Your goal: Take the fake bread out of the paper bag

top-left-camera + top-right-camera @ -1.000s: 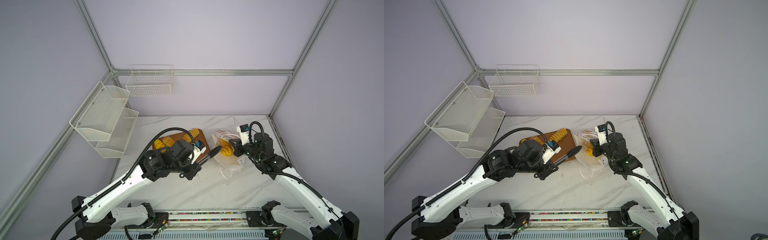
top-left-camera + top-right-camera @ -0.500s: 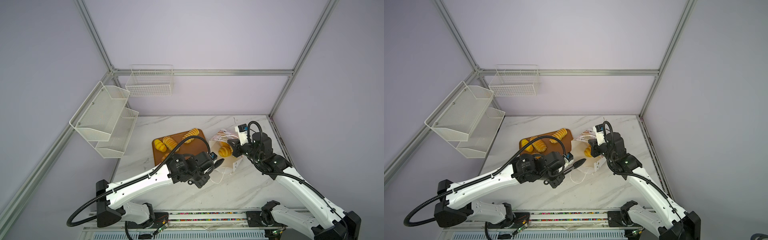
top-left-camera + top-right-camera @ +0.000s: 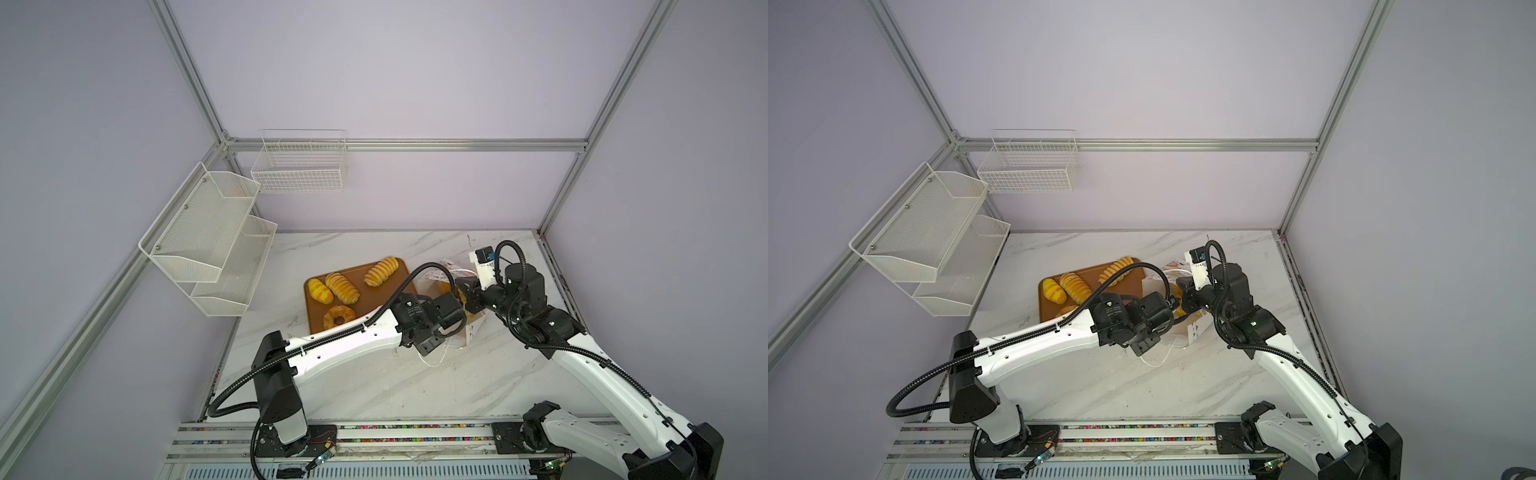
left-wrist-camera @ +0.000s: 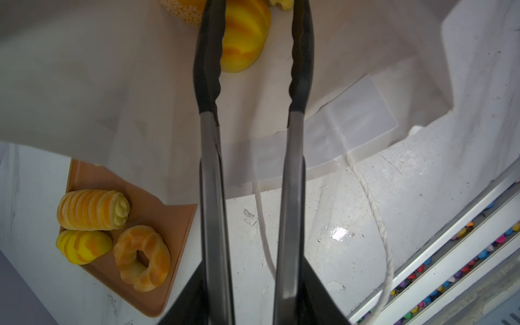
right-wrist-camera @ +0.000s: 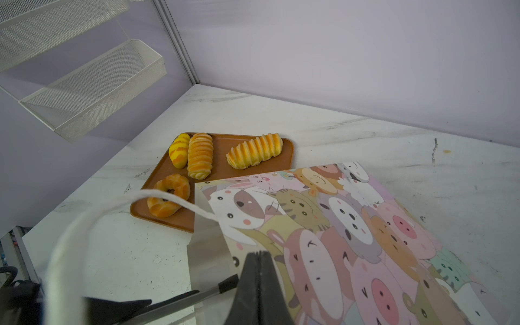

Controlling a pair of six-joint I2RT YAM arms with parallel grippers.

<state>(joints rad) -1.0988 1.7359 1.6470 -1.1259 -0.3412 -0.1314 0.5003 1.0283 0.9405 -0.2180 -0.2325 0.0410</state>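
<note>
Reaching into the pastel animal-print paper bag (image 4: 112,84), the left pincer (image 4: 253,298) grips black-tipped metal tongs (image 4: 211,168), arms parted. A golden-yellow ridged toy bun (image 4: 244,42) lies inside, just ahead, partly between the tips, while the right pincer (image 5: 260,270) clamps the bag's rim.

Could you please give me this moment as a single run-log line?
left gripper: holding tongs, tips apart inside paper bag by yellow bun | right gripper: shut on bag rim | tray: four fake bread pieces

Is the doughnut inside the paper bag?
No, the ring doughnut lies out on the brown tray, beside the paper bag, not in it.
</note>
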